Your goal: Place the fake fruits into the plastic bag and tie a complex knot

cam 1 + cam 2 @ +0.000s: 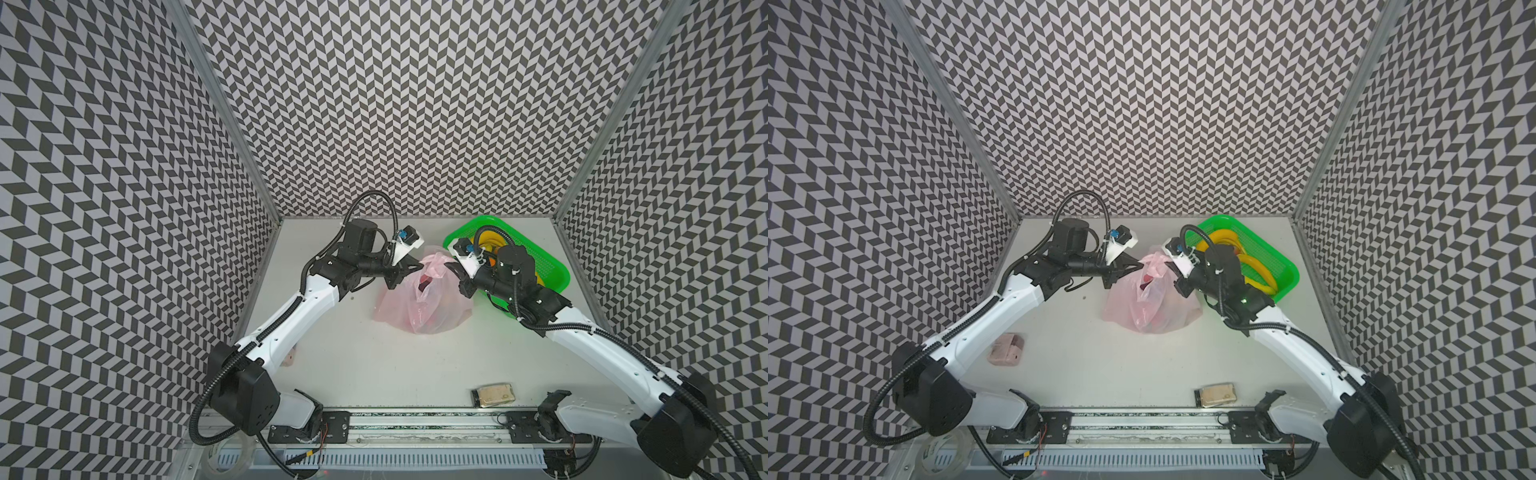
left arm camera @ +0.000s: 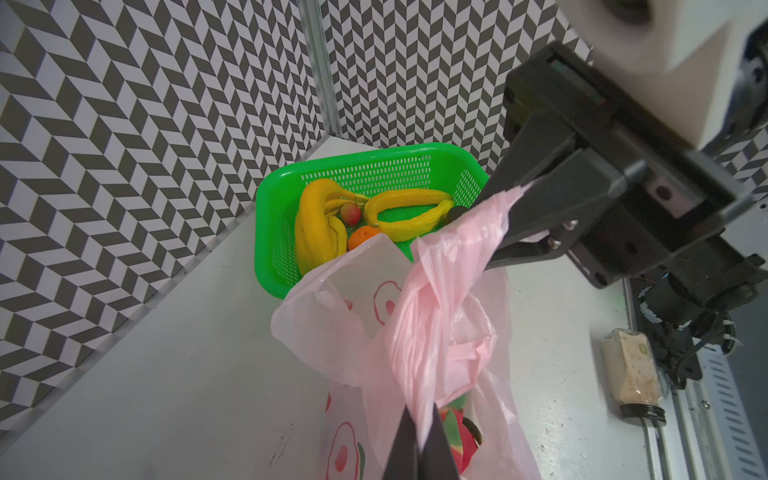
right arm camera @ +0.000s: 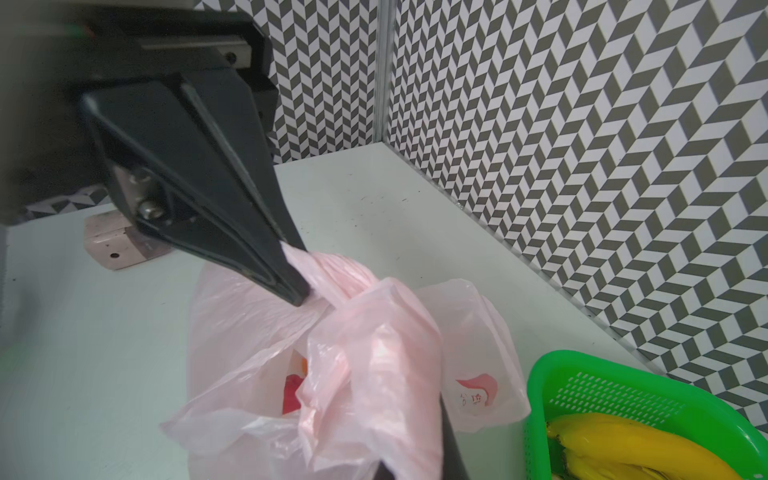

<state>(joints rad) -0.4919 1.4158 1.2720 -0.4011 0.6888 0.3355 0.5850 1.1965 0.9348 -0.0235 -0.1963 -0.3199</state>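
In both top views the thin translucent pink plastic bag [image 1: 428,309] stands on the grey surface [image 1: 353,365], left of the green mesh plastic basket [image 1: 562,270]. The left tool [image 1: 417,267] and right tool [image 1: 449,266] face each other above it.

In the left wrist view, yellow toy bananas [image 2: 316,232] lie in the basket, so tying looks premature.

In the right wrist view, both tools are shut on the handles [image 3: 332,274], probably to cross them. Whether they are knotted I cannot tell.

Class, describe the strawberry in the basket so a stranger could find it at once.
Find the green basket at the far right. Among its yellow bananas, next to the orange, sits the strawberry: the only small red fruit there.
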